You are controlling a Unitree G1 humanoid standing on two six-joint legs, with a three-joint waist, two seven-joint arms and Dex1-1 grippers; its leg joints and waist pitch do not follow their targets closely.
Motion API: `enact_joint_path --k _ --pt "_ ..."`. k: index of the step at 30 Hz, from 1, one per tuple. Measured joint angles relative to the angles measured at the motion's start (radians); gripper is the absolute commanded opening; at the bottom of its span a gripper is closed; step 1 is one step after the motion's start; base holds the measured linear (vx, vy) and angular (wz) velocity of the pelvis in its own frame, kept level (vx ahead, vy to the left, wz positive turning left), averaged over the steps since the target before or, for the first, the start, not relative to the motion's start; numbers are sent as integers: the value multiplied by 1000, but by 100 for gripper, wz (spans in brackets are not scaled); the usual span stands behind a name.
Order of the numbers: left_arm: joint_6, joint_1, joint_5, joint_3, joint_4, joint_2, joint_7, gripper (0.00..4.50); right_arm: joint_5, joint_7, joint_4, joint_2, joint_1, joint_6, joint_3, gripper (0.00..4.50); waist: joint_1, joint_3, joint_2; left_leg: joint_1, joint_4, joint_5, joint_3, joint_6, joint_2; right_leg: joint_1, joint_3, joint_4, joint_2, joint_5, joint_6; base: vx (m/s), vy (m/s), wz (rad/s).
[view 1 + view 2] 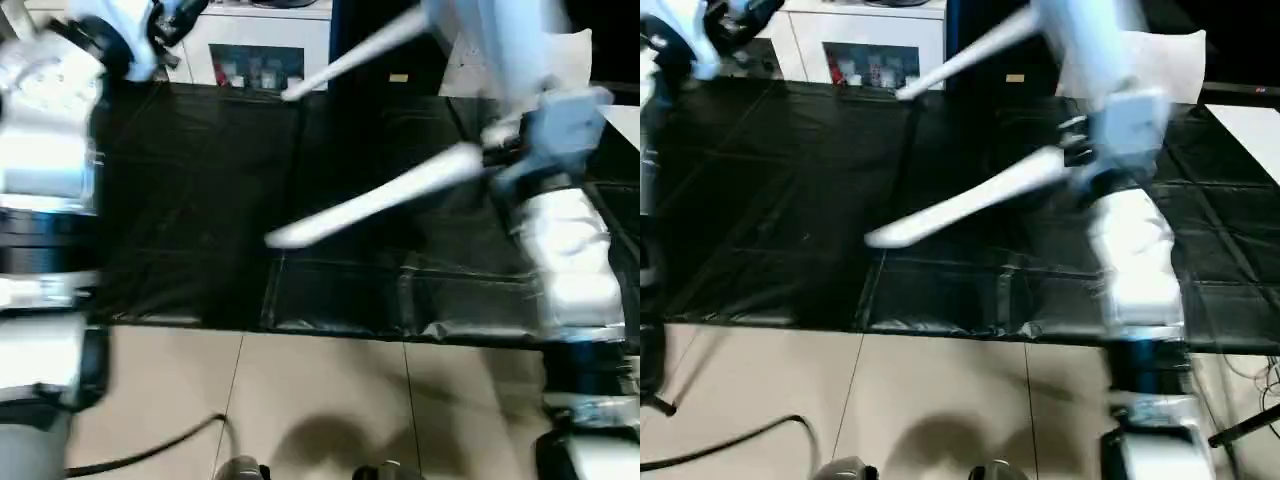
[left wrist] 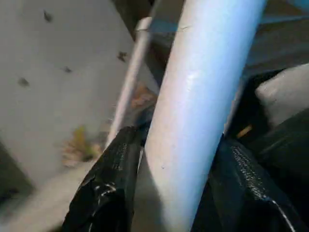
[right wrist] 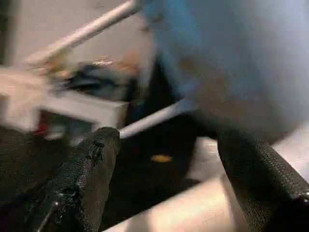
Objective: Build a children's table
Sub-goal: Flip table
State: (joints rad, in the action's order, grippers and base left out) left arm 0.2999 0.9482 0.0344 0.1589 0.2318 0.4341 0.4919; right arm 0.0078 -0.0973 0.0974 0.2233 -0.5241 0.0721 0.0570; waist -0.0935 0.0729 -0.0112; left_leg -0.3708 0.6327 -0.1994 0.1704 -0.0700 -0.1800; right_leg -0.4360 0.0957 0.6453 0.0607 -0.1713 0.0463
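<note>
The children's table [image 1: 495, 45] hangs tilted over the black mat [image 1: 180, 200], its white top blurred at the upper right. Two long white legs point toward the left: an upper leg [image 1: 350, 55] and a lower leg [image 1: 380, 195]. My right gripper [image 1: 525, 140] sits at the base of the lower leg, under the top. In the right wrist view the right gripper [image 3: 168, 137] stands open, the pale top looming just beyond its fingers [image 3: 91, 179]. In the left wrist view my left gripper [image 2: 176, 140] is shut on a thick white table leg [image 2: 203, 96].
A white cabinet with glass doors [image 1: 255, 55] stands behind the mat. A flat white board [image 1: 1250, 125] lies at the far right. Beige floor tiles [image 1: 330, 400] run along the mat's near edge, with a black cable [image 1: 150, 455] across them.
</note>
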Motion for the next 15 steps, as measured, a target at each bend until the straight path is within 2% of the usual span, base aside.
enact_joint_path --k 2,6,10,15 --pt "36 -38 -36 30 -36 -22 -20 186 0 5 -18 -2 8 -19 2 359 4 1 -3 -2 1 0 0 0 0 -2 0 -1 0 1 -1 0 0 0" --pt "44 -119 -48 76 -82 -48 -44 185 12 37 -90 -8 24 -84 52 359 9 1 -9 -4 0 -1 0 2 -1 -2 0 -3 -1 1 -1 0 0 0" --pt "-24 -192 -70 85 -85 -50 -46 184 60 54 -159 -56 72 -130 85 359 10 0 -15 -3 -2 -1 0 2 -1 -1 0 -6 -2 1 -1 0 0 0" --pt "-77 -244 -98 104 -93 -50 -28 182 119 51 -161 -67 96 -123 116 359 12 1 -20 -4 -2 -1 0 2 -1 0 0 -10 -2 4 -3 0 0 0"
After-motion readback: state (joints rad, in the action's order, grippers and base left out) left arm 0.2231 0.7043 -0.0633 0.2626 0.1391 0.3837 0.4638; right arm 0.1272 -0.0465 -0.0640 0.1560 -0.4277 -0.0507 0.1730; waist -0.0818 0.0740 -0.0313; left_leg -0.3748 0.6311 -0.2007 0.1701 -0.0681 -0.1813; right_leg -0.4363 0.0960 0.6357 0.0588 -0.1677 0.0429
